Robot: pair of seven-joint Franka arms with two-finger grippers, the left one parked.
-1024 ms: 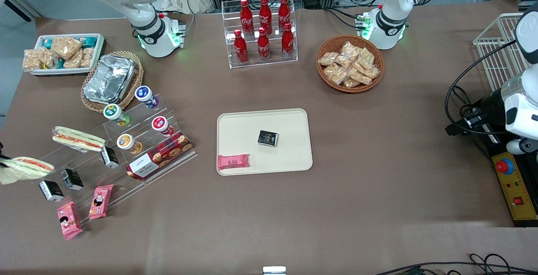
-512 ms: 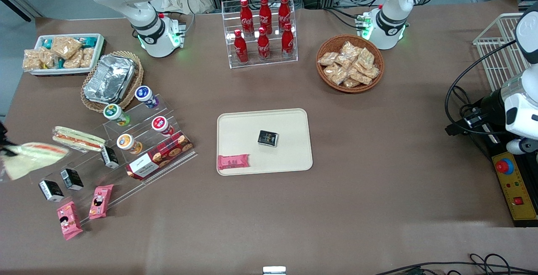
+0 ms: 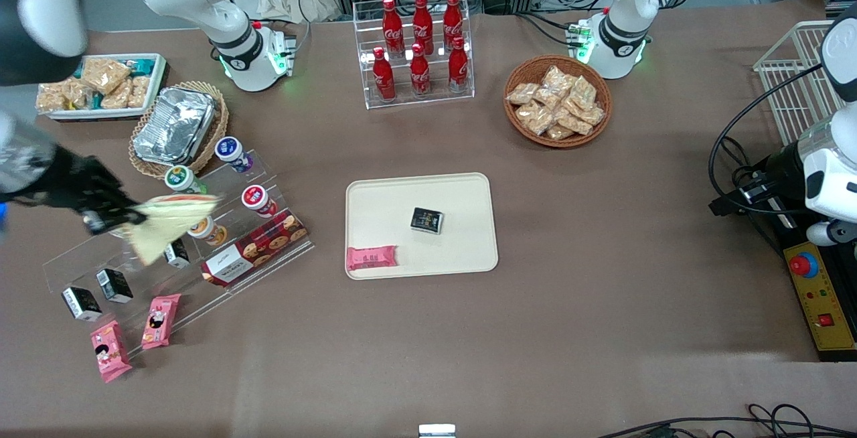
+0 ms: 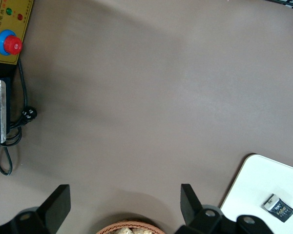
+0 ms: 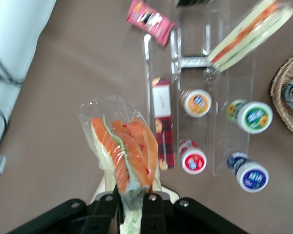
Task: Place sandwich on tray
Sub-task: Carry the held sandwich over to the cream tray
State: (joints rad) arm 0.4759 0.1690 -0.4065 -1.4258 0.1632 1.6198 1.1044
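The sandwich (image 3: 166,224) is held clamped in the jaws of the gripper (image 3: 110,215) and, since half a second ago, has been carried from the counter's edge to above the clear acrylic display steps (image 3: 181,237), over the yogurt cups (image 3: 258,198). The tray (image 3: 375,203), nearer the parked arm, holds a pink snack bar (image 3: 371,258) and a small black packet (image 3: 426,220), unchanged.

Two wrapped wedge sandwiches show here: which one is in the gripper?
The clear-wrapped triangular sandwich with orange-red filling, clamped in the gripper above the acrylic display stand. The other wrapped sandwich lies free on that stand.
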